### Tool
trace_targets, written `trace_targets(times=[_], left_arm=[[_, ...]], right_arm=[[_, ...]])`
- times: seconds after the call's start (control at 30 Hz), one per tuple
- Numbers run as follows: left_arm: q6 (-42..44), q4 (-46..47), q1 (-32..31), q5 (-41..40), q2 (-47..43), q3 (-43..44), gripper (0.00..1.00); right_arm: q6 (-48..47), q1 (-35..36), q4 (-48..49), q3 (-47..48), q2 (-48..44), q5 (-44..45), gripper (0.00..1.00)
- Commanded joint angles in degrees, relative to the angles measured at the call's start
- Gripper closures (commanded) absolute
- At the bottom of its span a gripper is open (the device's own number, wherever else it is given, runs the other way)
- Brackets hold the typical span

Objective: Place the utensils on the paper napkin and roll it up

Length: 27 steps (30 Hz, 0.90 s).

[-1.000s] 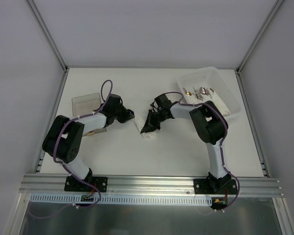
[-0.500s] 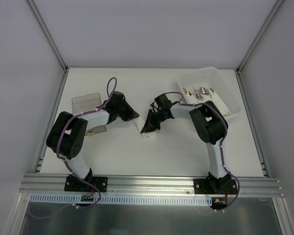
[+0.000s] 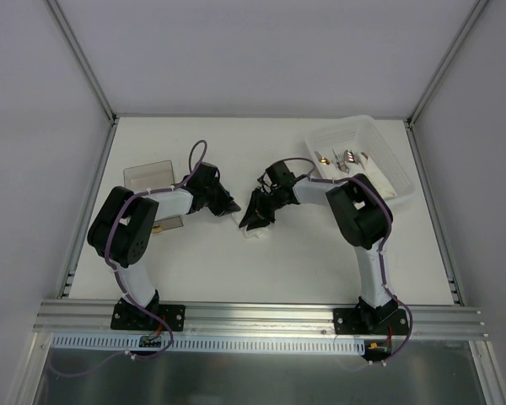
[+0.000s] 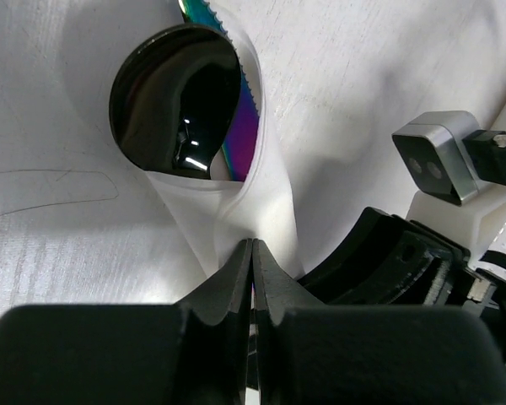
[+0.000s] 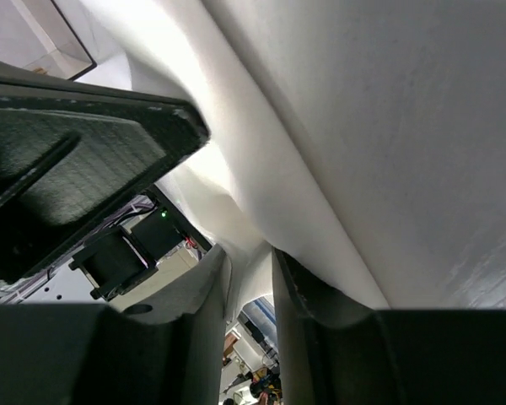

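Note:
The paper napkin (image 3: 254,230) lies mid-table, folded round the utensils. In the left wrist view the napkin (image 4: 270,202) wraps the spoon's black oval bowl (image 4: 173,101) and the iridescent piece (image 4: 243,128), both sticking out of its far end. My left gripper (image 3: 229,206) is shut, pinching the napkin's near edge (image 4: 253,246). My right gripper (image 3: 257,218) sits on the napkin from the right, and its jaws are partly open around a fold of it (image 5: 251,278). The utensil handles are hidden.
A white tray (image 3: 391,173) with silver and gold-toned cutlery stands at the back right. A clear plastic box (image 3: 148,175) stands at the left behind my left arm. The two grippers are almost touching over the napkin. Enclosure walls bound the table.
My left arm has moved slightly right at the napkin's left edge. The right arm and the napkin have not visibly moved.

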Motion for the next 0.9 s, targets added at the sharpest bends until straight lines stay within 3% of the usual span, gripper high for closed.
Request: trace_targets(times=[0.0, 0.17, 0.37, 0.47, 0.7, 0.87], left_arm=[[1.78, -3.81, -0.21, -1.65, 0.44, -0.17, 0.99], [2.22, -3.9, 0.23, -1.39, 2.2, -0.08, 1.0], [3.18, -3.9, 1.11, -0.24, 3.34, 0.0, 1.0], [4.06, -3.9, 1.11, 0.72, 4.22, 0.88, 1.0], [6.0, -3.81, 1.11, 1.78, 5.1, 2.29, 1.0], [6.7, -3.9, 1.11, 1.95, 5.27, 2.46, 1.0]], right_arm=[[-1.5, 0.15, -3.69, -1.44, -1.42, 2.89, 0.69], [-5.54, -0.63, -7.02, 0.41, -7.31, -1.32, 0.57], [-9.05, -5.82, -7.81, -0.39, -14.69, -9.23, 0.58], [-12.65, -8.1, -7.82, 0.58, -15.23, -10.82, 0.62], [-25.13, -8.81, -10.72, 4.98, -10.93, -8.82, 0.91], [-29.01, -8.29, -11.07, 4.28, -8.64, -6.43, 0.96]])
